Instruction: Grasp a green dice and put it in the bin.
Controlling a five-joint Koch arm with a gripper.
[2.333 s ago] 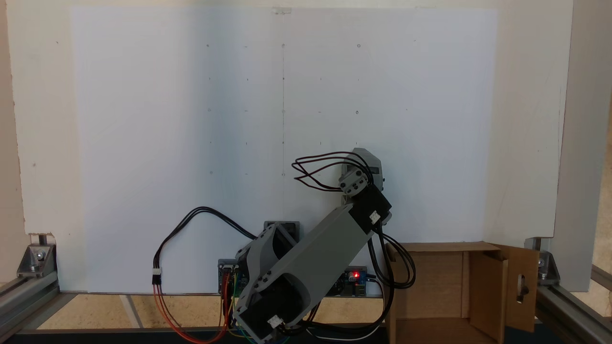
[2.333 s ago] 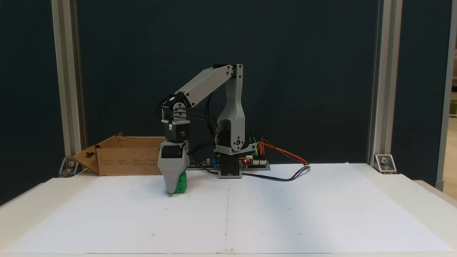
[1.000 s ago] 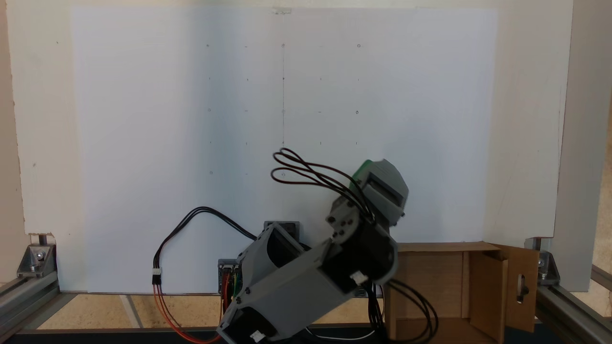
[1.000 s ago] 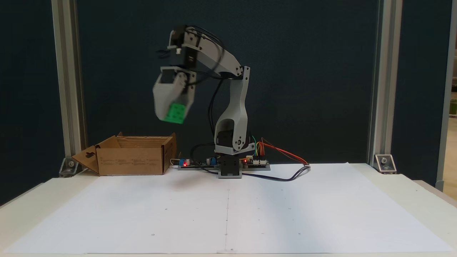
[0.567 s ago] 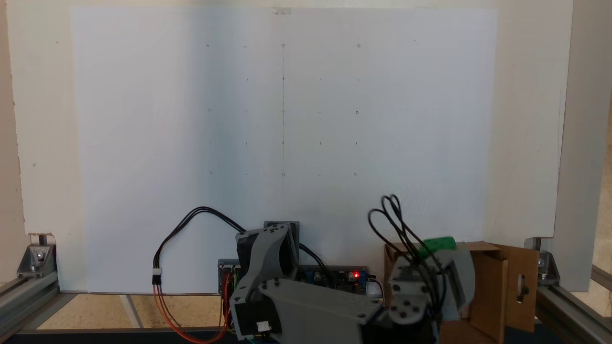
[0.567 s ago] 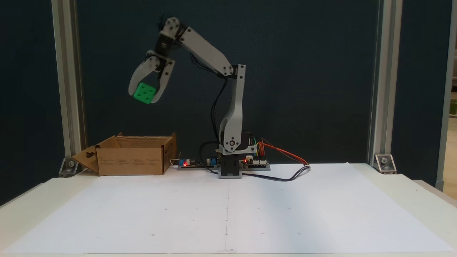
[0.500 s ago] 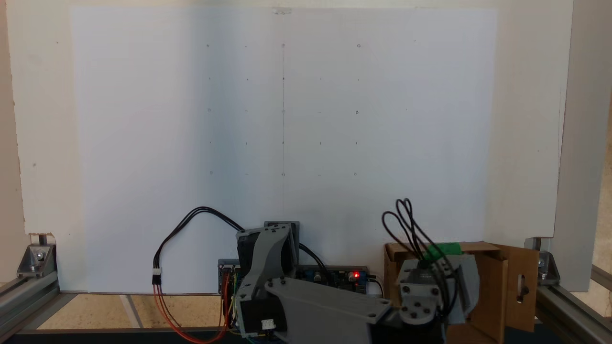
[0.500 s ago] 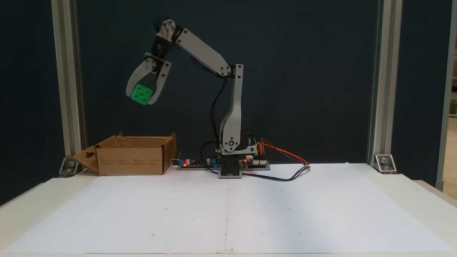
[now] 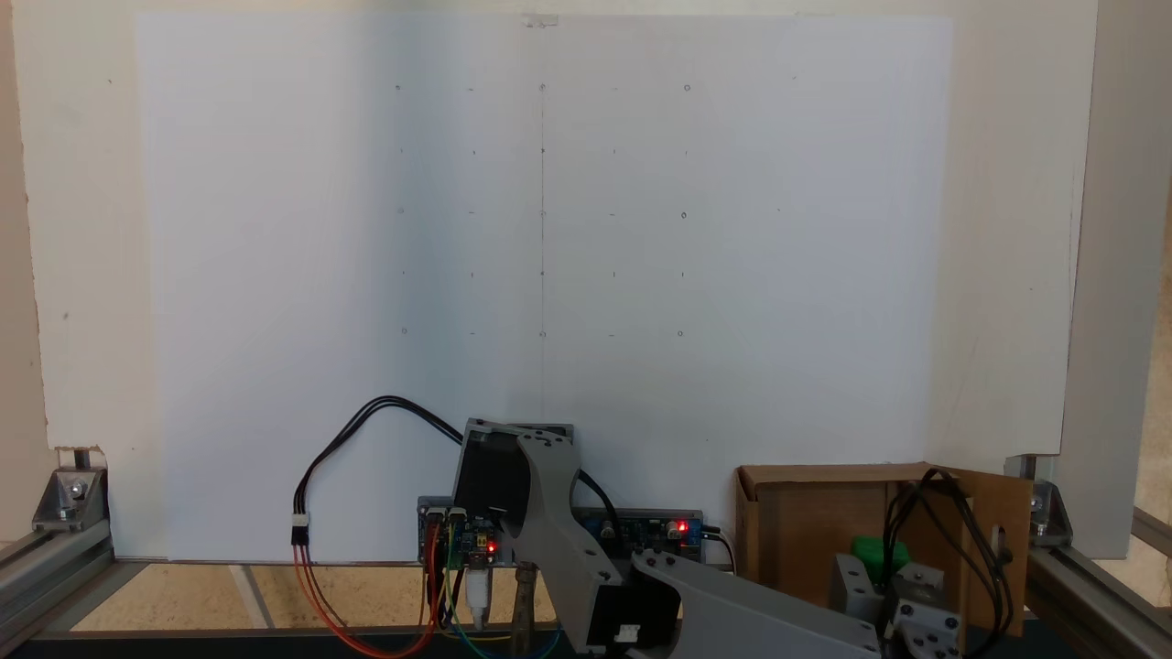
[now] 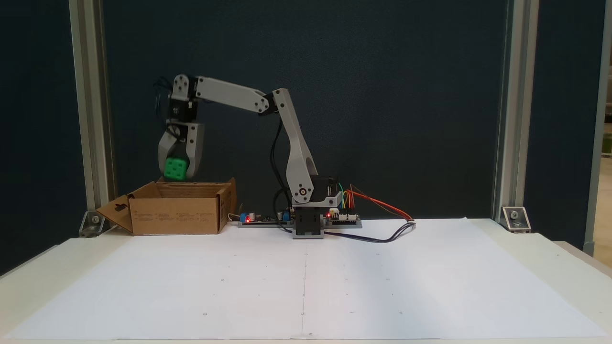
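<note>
The green dice (image 10: 175,169) hangs just above the open top of the brown cardboard bin (image 10: 177,215), held between the grey jaws of my gripper (image 10: 175,176), which is shut on it and points straight down. In a fixed view from above, the green dice (image 9: 881,555) shows over the inside of the bin (image 9: 806,522), with the gripper (image 9: 884,572) partly cut off at the bottom edge. The bin's flap with the keyhole cutout (image 9: 1000,545) sticks out to the right there.
A large white paper sheet (image 10: 306,282) covers the table. The arm's base and circuit boards (image 10: 306,220) stand at the table's back edge, with coloured wires (image 10: 377,205) trailing beside them. Aluminium frame posts (image 10: 91,119) rise at both back corners.
The arm lifted the dice off the paper, swung it over toward the bin and lowered it from high up to just above the bin's opening.
</note>
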